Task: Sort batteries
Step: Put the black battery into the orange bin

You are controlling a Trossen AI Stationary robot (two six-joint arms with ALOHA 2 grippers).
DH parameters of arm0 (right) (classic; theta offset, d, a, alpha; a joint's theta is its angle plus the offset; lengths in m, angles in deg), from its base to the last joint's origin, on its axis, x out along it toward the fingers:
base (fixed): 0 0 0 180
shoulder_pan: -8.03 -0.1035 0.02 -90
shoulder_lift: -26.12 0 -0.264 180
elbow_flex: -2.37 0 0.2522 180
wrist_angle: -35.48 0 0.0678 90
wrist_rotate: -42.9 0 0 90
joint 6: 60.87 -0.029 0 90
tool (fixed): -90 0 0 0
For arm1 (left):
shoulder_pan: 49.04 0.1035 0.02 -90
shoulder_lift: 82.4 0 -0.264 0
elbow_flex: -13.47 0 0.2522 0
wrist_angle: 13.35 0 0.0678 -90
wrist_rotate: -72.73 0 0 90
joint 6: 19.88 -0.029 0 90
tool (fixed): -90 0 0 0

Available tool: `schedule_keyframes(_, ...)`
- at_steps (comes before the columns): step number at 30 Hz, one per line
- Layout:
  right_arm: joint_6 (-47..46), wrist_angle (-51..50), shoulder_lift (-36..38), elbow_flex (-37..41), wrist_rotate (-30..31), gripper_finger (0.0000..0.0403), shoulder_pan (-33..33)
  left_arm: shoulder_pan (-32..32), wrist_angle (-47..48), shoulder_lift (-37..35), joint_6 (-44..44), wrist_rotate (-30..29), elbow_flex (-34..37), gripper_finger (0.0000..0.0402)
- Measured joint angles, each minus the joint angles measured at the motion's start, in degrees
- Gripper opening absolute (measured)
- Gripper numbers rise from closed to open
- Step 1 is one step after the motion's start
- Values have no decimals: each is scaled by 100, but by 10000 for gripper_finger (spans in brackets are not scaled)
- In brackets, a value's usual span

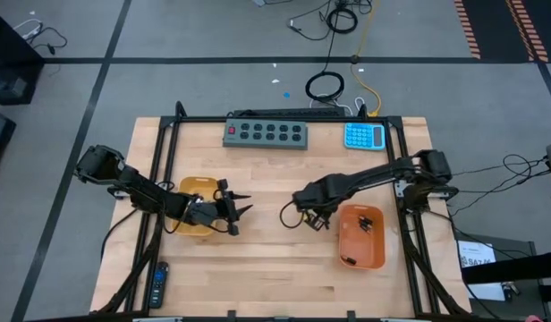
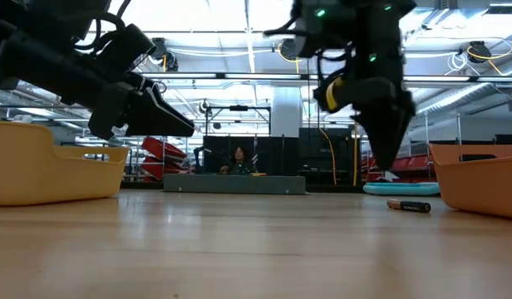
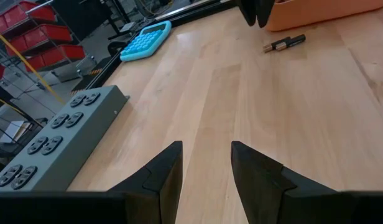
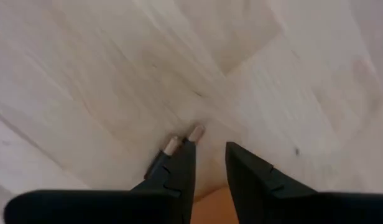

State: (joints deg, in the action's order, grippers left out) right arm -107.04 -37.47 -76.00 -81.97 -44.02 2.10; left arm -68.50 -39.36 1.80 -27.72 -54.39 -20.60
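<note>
Wooden desk (image 1: 275,259) fills the high view, w/ both arms reaching in toward its middle. We see the left jaws (image 1: 241,213) just beside the yellow tray (image 1: 197,186) on its inner side, held off the desk, approx. half open & empty; the left wrist view shows bare wood between the two dark fingers (image 3: 163,174).

Right jaws (image 1: 325,207) sit near the desk centre, just left of the orange tray (image 1: 361,259). In the right wrist view they point down at the wood, slightly apart, nothing between them; two batteries (image 4: 179,144) lie side by side right at one fingertip, partly hidden by it, so we can't tell if they touch.

Both batteries (image 2: 408,205), black w/ a copper-coloured end, lie flat on the desk beside the orange tray. Inside that tray we make out a few dark batteries (image 1: 350,260).

At the far edge: grey power strip (image 1: 267,133) & blue calculator (image 1: 364,136). Remote control (image 1: 158,282) lies at the near left corner.
</note>
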Motion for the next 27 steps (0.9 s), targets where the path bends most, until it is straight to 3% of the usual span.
schedule_keyframes(6,747,-321,-736,-572,-186,142,16,0,17,0,0,115,0,146)
schedule_keyframes(11,-105,-736,-868,-676,-194,190,158,-1,22,0,2,255,0,146)
schedule_keyframes(17,-1111,-550,-836,-677,-287,184,76,-2,23,0,93,256,0,146)
schedule_keyframes(27,-1317,-381,-851,-532,-152,154,-18,-7,148,2,155,362,-1,146)
